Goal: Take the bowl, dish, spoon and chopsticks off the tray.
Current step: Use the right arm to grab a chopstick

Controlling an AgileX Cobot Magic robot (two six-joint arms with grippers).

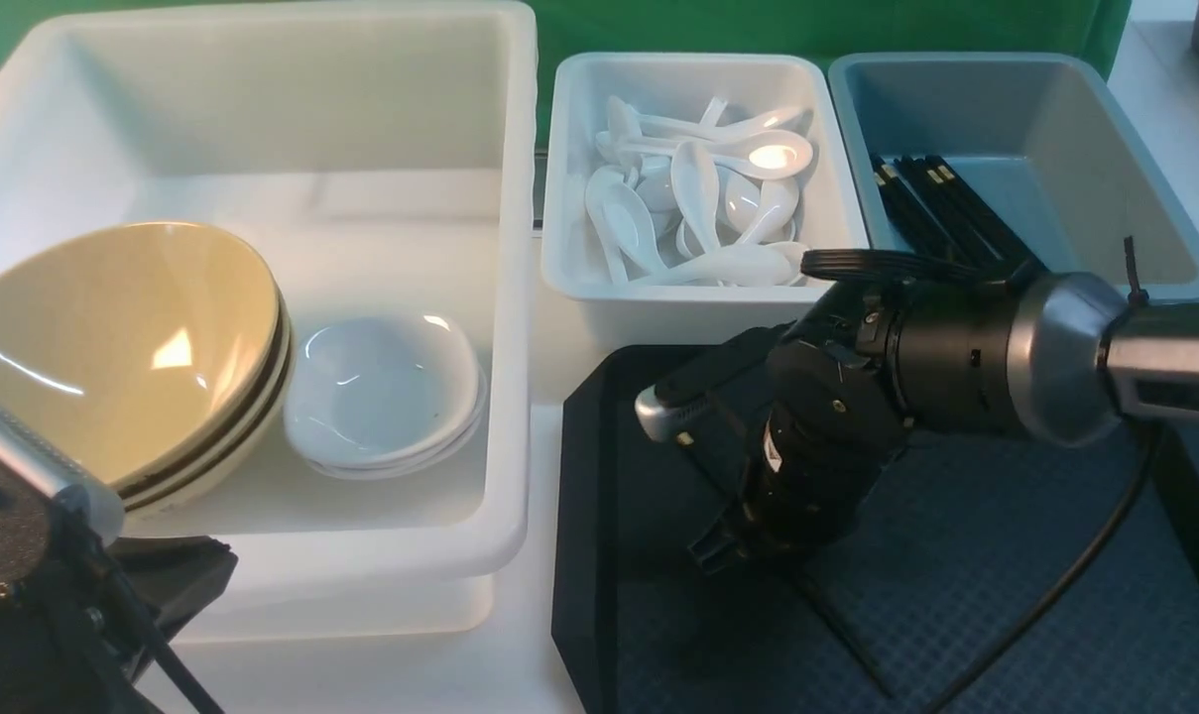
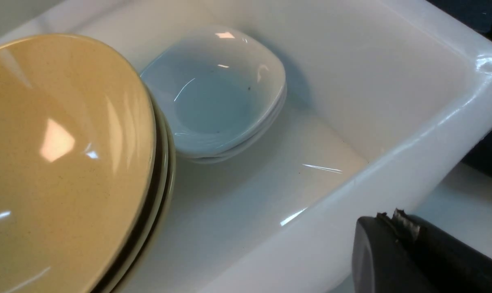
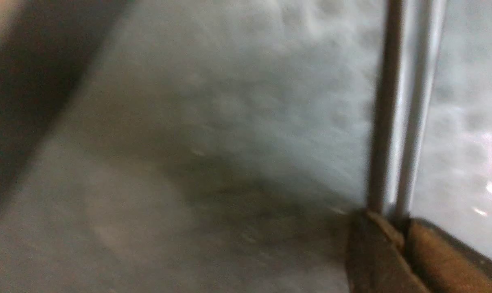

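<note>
right pincer (image 3: 398, 221) clamps two thin chopsticks (image 3: 386, 122) over diamond-textured tray (image 1: 956, 595); left pincer (image 2: 392, 217) closed.

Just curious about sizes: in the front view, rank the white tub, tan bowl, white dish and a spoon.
Largest to smallest:
white tub
tan bowl
white dish
spoon
Spoon sits farther back, so last pair is unsure.

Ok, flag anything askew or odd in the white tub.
The stack of tan bowls sits steeply tilted in the white tub, not flat. The white dishes beside it lie nearly level. Nothing looks spilled or broken.
</note>
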